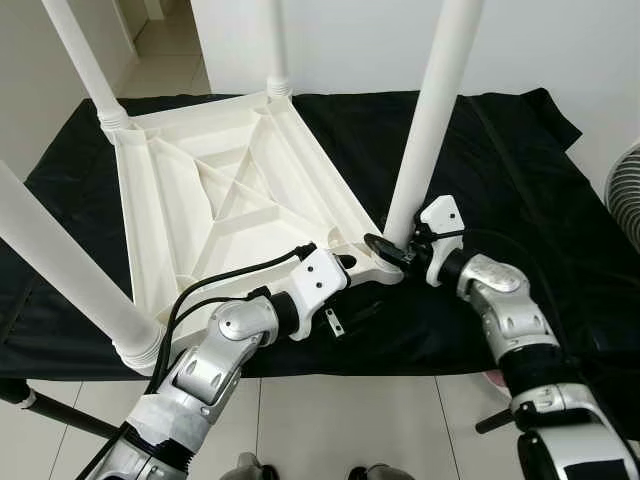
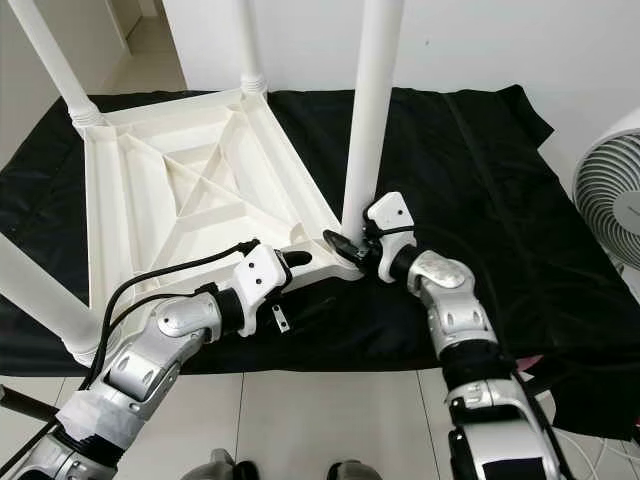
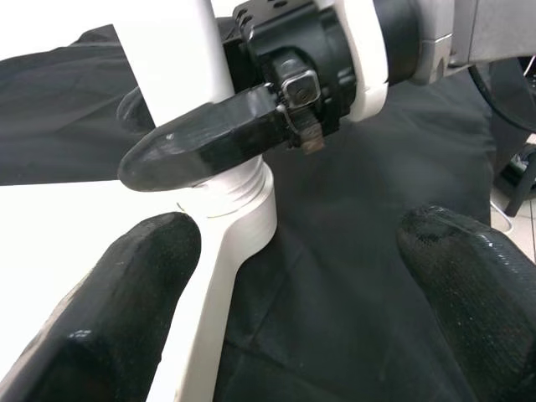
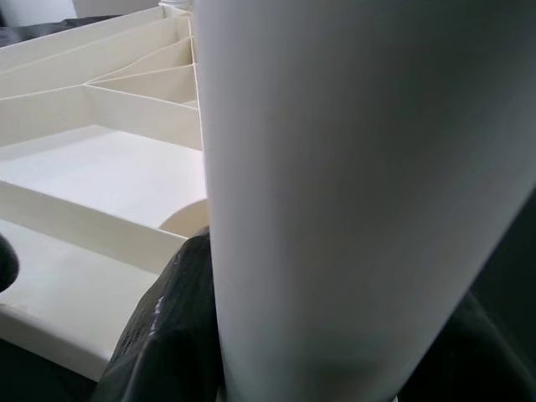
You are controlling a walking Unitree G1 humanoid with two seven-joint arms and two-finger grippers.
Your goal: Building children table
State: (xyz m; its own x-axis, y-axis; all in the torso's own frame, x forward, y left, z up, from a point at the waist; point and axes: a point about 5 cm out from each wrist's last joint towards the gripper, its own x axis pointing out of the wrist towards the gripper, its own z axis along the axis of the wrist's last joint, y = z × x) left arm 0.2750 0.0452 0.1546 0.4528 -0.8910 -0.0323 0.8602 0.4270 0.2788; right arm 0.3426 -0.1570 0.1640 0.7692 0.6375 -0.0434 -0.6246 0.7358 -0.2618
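Clamped around the bottom of the near-right table leg (image 1: 432, 120), the right gripper (image 1: 392, 248) has one black finger (image 3: 197, 149) lying across the leg just above its threaded collar, and the right wrist view shows the white leg pressed between the two dark fingers (image 4: 163, 335). Spread wide apart, the fingers (image 3: 96, 322) of the left gripper (image 1: 345, 300) rest at the near-right corner of the white tabletop (image 1: 240, 190), one fingertip touching the corner bracket beside the collar and the other over the cloth, gripping nothing. That tabletop lies upside down, ribbed underside facing up, on a black cloth (image 1: 500, 170) spread over a table, occupying the left and middle of the cloth. Three more white legs stand up from its other corners: a far-left leg (image 1: 85, 60), a far-right leg (image 1: 275, 45) and a near-left leg (image 1: 70, 270) that leans toward the camera. Black cables (image 1: 215, 285) run along the left arm. A white fan (image 2: 612, 190) stands at the right edge of the cloth, and pale floor tiles (image 1: 330, 420) show along the near side, with a white wall (image 1: 560, 50) behind.
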